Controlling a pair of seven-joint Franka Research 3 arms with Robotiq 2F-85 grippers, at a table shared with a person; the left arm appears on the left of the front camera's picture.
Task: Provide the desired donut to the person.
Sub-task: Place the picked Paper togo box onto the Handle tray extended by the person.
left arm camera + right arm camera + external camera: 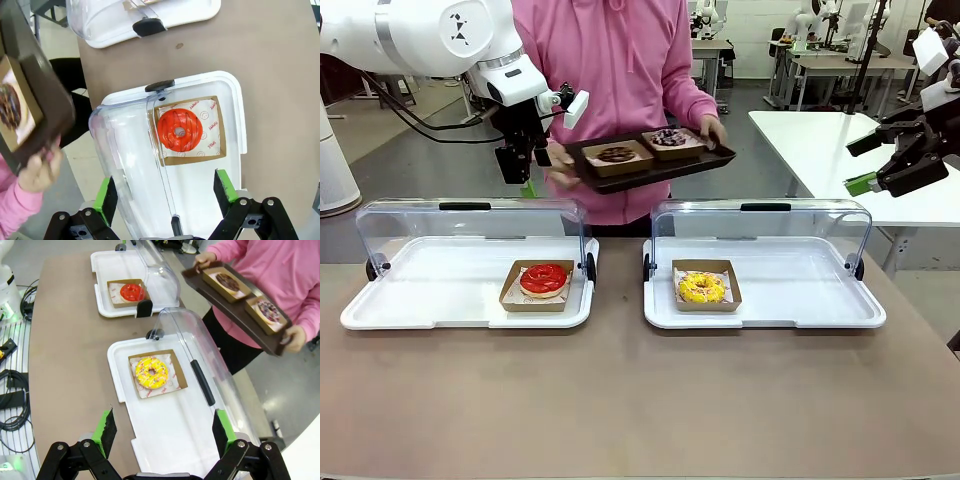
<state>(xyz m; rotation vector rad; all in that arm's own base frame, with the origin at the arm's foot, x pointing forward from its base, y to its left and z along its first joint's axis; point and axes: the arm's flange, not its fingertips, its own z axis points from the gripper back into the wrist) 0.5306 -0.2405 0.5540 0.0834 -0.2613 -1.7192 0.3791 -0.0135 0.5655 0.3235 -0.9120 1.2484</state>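
The person (620,60) in a pink sweatshirt stands at the far side, holding a dark tray (720,158) with two chocolate donuts in card boxes. A red donut (544,279) lies in the left display case (380,310), and a yellow sprinkled donut (701,288) in the right case (820,315). My left gripper (527,180) hangs open above the left case's raised lid, beside the tray's left end. In the left wrist view the red donut (180,131) lies beyond the open fingers (107,197). My right gripper (865,163) is open, high at the right, looking down on the yellow donut (151,372).
Both clear lids (470,225) stand raised at the back of the cases. The person's hand (40,170) grips the tray's edge close to my left gripper. A white table (820,140) stands behind at the right. Bare brown tabletop (640,400) stretches in front of the cases.
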